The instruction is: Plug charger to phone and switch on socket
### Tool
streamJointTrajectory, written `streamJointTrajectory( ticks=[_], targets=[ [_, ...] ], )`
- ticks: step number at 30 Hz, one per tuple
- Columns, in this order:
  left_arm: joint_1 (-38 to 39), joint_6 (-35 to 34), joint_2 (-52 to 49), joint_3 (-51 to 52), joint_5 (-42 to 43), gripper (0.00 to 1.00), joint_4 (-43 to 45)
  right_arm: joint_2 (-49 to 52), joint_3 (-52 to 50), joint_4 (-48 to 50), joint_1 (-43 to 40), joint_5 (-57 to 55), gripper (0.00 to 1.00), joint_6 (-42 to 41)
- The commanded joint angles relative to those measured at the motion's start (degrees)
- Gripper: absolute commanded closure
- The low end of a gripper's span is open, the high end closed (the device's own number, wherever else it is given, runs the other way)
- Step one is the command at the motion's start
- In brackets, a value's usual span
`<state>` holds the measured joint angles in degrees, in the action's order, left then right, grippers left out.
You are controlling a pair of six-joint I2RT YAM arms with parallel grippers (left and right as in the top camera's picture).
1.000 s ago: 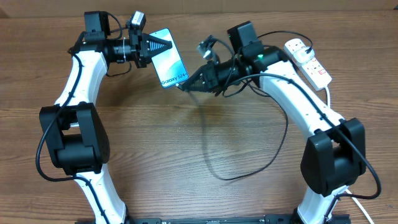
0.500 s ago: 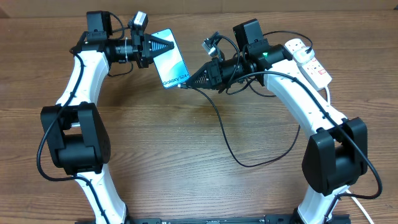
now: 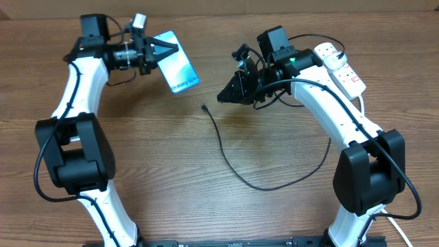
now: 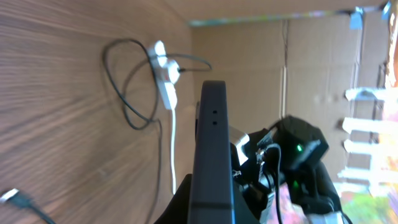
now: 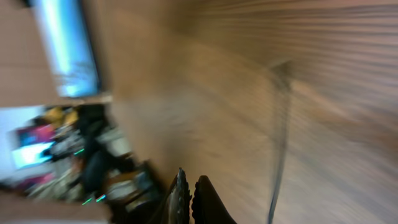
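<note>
Wooden worktop (image 3: 171, 185): carries the slack cable and the strip; both arms reach in over it.
Power strip (image 3: 339, 67): white with red switches, at the far right edge behind the right arm. The switches look untouched, and whether the black plug is seated cannot be told.
Phone (image 3: 177, 68): lifted off the worktop at the far left and tilted, blue screen up, with the "Galaxy" end pointing towards the centre.
Charger cable (image 3: 236, 168): a thin black loop sweeping across the middle and running back up under the right arm.
Left end effector (image 3: 164, 48): clamped on the phone's far end; the wrist view shows the handset edge-on.
Right end effector (image 3: 223, 97): fingers together and holding nothing, hovering apart from the cable.
Connector (image 3: 204, 107): lying loose on the worktop between the phone and the right end effector, touching neither.
Risk, pick-up: the tip is tiny and flat, so closing fingers could skid it away or catch only limp cable behind it.
Risk, insertion: the phone is held by one end and may pivot under the push.
Risk, snag: slack under the right arm could tug the tip.
</note>
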<state>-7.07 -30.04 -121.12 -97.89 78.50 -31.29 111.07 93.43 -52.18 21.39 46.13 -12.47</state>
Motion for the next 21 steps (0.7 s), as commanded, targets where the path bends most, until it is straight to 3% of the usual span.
streamJointTrajectory(
  ticks=[1,6,10,14,21],
  targets=[
    [-1.4,-0.83,0.37,-0.85,-1.66,0.96,0.07,0.35,1.03,0.5,2.29,-16.5,0.96,-1.29],
    [-1.38,-0.83,0.37,-0.85,-2.71,0.96,0.04,1.99,1.03,1.53,3.69,-19.76,0.96,-1.31],
    [-1.57,-0.83,0.37,-0.85,-3.65,0.96,0.07,5.38,1.03,1.79,3.78,-21.49,0.76,-1.11],
    [-3.1,-0.83,0.37,-0.85,-5.18,0.96,0.07,9.57,1.03,4.79,3.8,-22.12,0.62,0.5],
    [-6.23,-0.83,0.37,-0.85,-5.2,0.96,-0.11,12.04,1.03,8.37,4.55,-23.23,0.5,1.03]
  ],
)
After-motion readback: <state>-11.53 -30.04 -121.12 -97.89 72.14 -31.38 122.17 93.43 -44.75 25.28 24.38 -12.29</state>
